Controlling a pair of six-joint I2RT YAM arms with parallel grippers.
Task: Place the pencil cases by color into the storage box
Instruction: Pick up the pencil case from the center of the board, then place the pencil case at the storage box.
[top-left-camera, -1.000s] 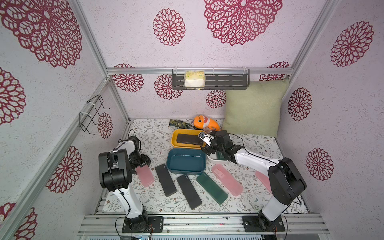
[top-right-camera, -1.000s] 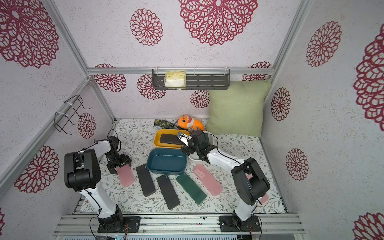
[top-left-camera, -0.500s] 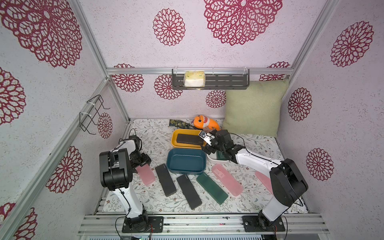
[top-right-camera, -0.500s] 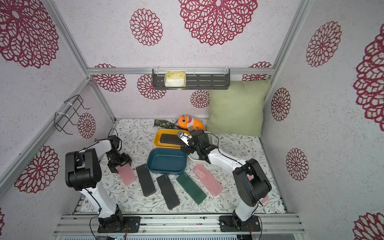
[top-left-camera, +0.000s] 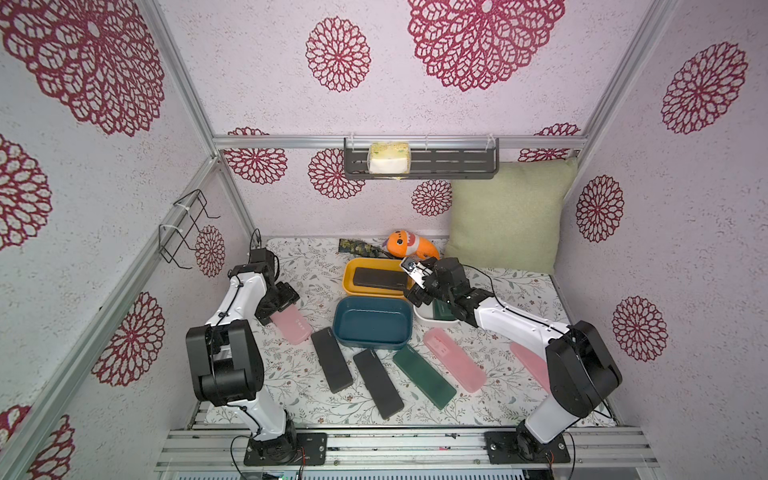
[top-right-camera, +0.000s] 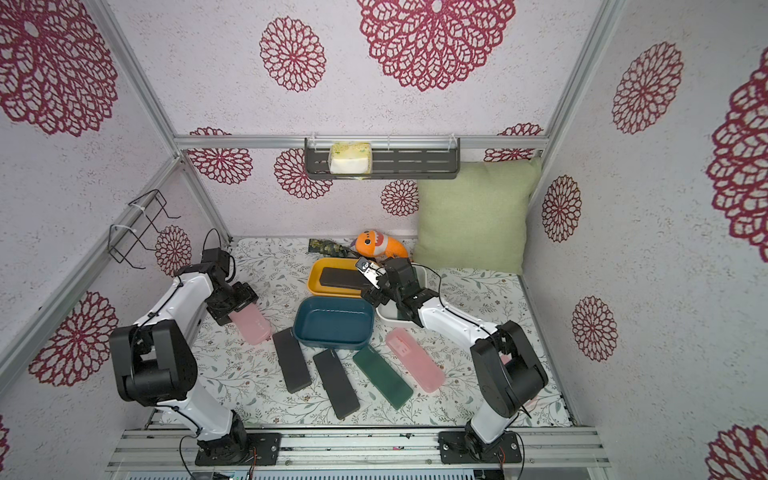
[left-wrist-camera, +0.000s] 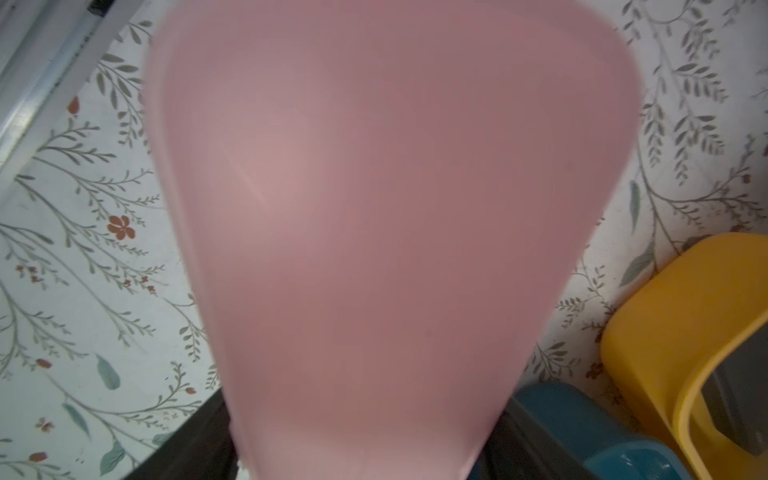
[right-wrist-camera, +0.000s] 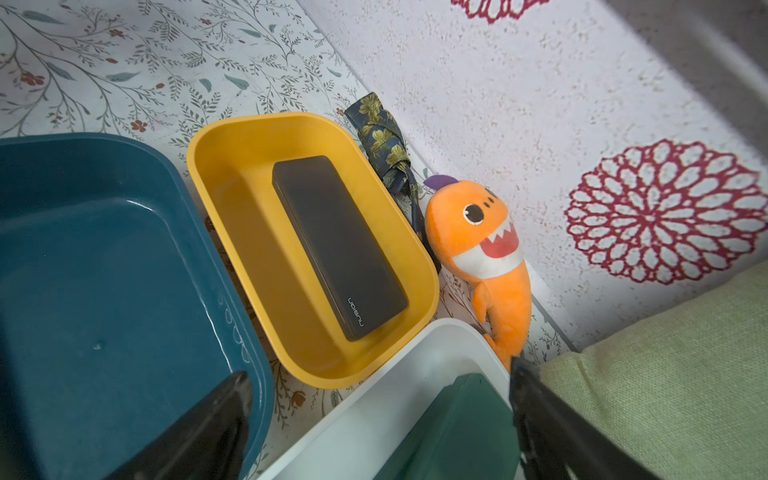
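My left gripper (top-left-camera: 286, 304) is shut across the far end of a pale pink pencil case (top-left-camera: 292, 329) at the left of the mat. That case fills the left wrist view (left-wrist-camera: 374, 208). My right gripper (top-left-camera: 422, 289) hangs open over the white tub (top-left-camera: 422, 318), which holds a dark green case (right-wrist-camera: 453, 432). A black case (top-left-camera: 379, 277) lies in the yellow tub (top-left-camera: 349, 286). The blue tub (top-left-camera: 372, 322) is empty. Two black cases (top-left-camera: 331, 359) (top-left-camera: 377, 382), a green one (top-left-camera: 424, 382) and a pink one (top-left-camera: 453, 359) lie in front. Another pink case (top-left-camera: 528, 365) is half hidden by the right arm.
An orange plush fish (top-left-camera: 409, 245) and a folded patterned cloth (top-left-camera: 357, 246) lie behind the yellow tub. A green pillow (top-left-camera: 507, 216) leans in the back right corner. A wall shelf (top-left-camera: 449, 162) hangs above, and a wire rack (top-left-camera: 187, 224) is on the left wall.
The left jaws have narrowed onto the end of the pink case. The right arm has hardly moved and stays open over the white tub.
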